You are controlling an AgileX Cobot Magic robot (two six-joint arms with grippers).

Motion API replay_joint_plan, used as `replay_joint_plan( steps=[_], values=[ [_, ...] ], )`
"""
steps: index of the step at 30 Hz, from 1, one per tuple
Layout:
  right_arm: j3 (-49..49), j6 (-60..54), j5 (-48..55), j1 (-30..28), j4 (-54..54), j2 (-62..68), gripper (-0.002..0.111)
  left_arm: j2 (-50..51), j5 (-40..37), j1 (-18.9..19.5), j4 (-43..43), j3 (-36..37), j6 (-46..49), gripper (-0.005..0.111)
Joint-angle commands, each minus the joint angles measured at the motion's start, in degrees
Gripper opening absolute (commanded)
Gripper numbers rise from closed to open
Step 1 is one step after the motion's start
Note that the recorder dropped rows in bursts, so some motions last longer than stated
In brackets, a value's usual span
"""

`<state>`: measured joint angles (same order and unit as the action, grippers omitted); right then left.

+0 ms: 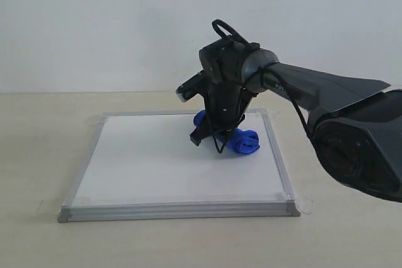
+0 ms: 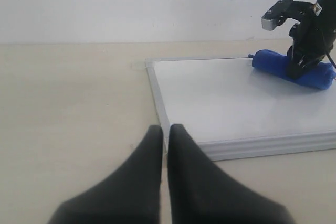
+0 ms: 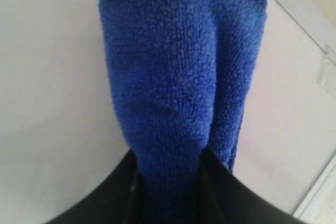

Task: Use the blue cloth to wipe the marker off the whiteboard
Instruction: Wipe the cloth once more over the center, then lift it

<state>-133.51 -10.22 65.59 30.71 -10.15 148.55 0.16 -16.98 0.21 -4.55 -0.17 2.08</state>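
The whiteboard [image 1: 157,167] lies flat on the table, its silver frame running all round. My right gripper [image 1: 217,135] reaches down over the board's far right part, shut on the blue cloth [image 1: 242,142], which rests on the white surface. In the right wrist view the blue cloth [image 3: 178,77] fills the space between the black fingers [image 3: 220,182]. From the left wrist view the blue cloth [image 2: 273,62] and the right gripper [image 2: 302,64] show at the board's far end. My left gripper [image 2: 167,128] is shut on nothing, off the whiteboard [image 2: 236,103] near one corner. No red marker strokes show in any view.
The beige table [image 1: 38,155] surrounds the board on all sides. A white wall [image 1: 94,23] stands behind. Clear tape tabs [image 1: 304,205] hold the board's corners. The right arm's bulky base [image 1: 358,149] sits at the right edge.
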Motion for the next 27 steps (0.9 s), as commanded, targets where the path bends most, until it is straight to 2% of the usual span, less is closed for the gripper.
replay_joint_plan(
  steps=[1,5,7,10,14,17,22,27],
  values=[
    [1.09,-6.26,4.37,4.53,16.66,1.8,0.0,-0.16,0.46,-0.21,-0.34,0.17,0.13,0.004],
    [1.09,-13.87,4.37,7.42,29.23,1.8,0.0,-0.16,0.46,-0.21,-0.34,0.17,0.13,0.004],
    [1.09,-15.87,4.37,8.2,30.97,1.8,0.0,-0.16,0.46,-0.21,-0.34,0.17,0.13,0.004],
    [1.09,-14.68,4.37,7.62,26.88,1.8,0.0,-0.16,0.46,-0.21,-0.34,0.17,0.13,0.004],
    [1.09,-2.73,4.37,4.9,8.69,1.8,0.0,-0.16,0.46,-0.21,-0.34,0.17,0.13,0.004],
    [1.09,3.78,4.37,2.56,-0.2,1.8,0.0,-0.16,0.46,-0.21,-0.34,0.17,0.13,0.004],
    [1.09,3.19,4.37,1.86,-0.65,1.8,0.0,-0.16,0.46,-0.21,-0.34,0.17,0.13,0.004],
    [1.09,-1.52,4.37,3.55,4.48,1.13,0.0,-0.16,0.46,-0.21,-0.34,0.17,0.13,0.004]
  ],
)
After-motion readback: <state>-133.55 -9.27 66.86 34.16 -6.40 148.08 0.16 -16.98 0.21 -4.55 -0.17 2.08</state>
